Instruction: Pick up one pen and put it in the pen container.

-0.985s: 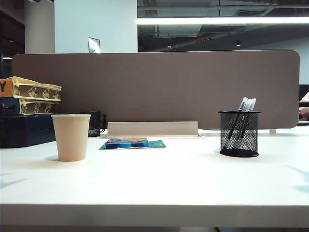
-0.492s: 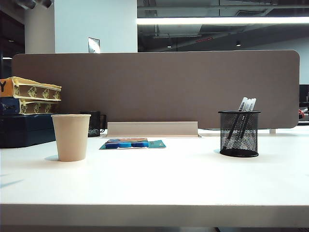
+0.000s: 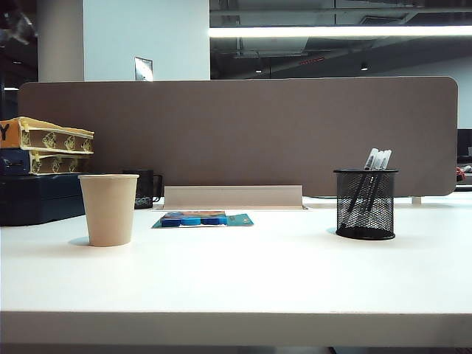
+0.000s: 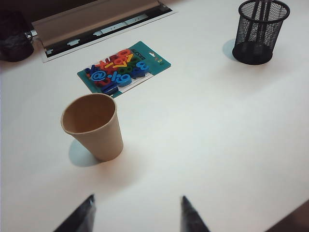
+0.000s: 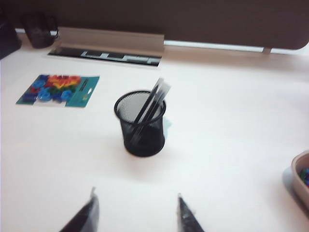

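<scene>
The pen container [image 3: 365,203] is a black mesh cup standing on the right of the white table. Clear pens [image 3: 376,161] with black cores lean inside it, their tops above the rim. In the right wrist view the pen container [image 5: 141,123] with its pens [image 5: 154,99] stands ahead of my right gripper [image 5: 136,195], which hangs open and empty above the table. My left gripper [image 4: 137,199] is open and empty too, high over the table, short of the paper cup. The pen container [image 4: 260,30] is far off across the table in that view. Neither gripper shows clearly in the exterior view.
A beige paper cup [image 3: 108,209] stands upright and empty on the left. A teal pack of coloured magnets [image 4: 123,70] lies behind it, by the cable tray [image 3: 232,197] and the grey partition. A black mug [image 3: 145,187] and stacked boxes [image 3: 44,169] are at the back left. A bowl [image 5: 301,181] is at the right.
The arm shadows at the table's left and right edges have faded away, and a dark blurred shape at the top left has shifted left. The cup, container and pens stayed put.
</scene>
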Action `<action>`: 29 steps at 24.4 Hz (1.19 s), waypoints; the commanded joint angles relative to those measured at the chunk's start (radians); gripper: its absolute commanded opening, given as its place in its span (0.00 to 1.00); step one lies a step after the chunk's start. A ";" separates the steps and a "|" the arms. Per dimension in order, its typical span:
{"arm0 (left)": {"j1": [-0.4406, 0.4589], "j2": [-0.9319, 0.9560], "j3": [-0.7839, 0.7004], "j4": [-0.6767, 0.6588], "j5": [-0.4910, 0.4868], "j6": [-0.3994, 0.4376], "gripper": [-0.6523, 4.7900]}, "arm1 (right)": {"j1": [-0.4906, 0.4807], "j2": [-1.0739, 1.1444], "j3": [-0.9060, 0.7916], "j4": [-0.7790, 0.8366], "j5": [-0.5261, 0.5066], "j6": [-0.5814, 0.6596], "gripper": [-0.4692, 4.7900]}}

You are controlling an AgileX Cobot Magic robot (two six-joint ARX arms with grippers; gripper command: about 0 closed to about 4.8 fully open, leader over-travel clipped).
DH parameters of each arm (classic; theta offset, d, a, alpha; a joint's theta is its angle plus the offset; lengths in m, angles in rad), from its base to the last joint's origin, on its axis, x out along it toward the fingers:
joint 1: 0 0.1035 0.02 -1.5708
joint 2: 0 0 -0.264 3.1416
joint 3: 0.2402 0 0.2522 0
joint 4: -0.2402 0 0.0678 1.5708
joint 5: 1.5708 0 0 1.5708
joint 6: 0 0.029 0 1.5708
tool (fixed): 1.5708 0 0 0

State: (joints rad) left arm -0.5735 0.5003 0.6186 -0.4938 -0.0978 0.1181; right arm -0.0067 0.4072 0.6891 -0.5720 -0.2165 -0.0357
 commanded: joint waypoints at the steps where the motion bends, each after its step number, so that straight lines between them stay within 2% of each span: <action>1: -0.001 -0.043 -0.027 0.009 0.001 -0.027 0.52 | 0.002 -0.034 -0.018 -0.013 0.000 -0.002 0.48; 16: -0.002 -0.103 -0.055 -0.022 -0.013 -0.071 0.52 | 0.002 -0.202 -0.075 -0.169 -0.003 -0.026 0.48; 26: -0.002 -0.133 -0.056 -0.023 -0.014 -0.074 0.52 | 0.002 -0.227 -0.090 -0.150 -0.006 -0.025 0.47; 29: -0.002 -0.134 -0.066 -0.045 -0.007 -0.121 0.52 | 0.002 -0.227 -0.091 -0.150 -0.006 -0.024 0.47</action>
State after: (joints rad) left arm -0.5739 0.3672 0.5632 -0.5365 -0.1081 0.0250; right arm -0.0067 0.1802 0.5949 -0.7383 -0.2203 -0.0582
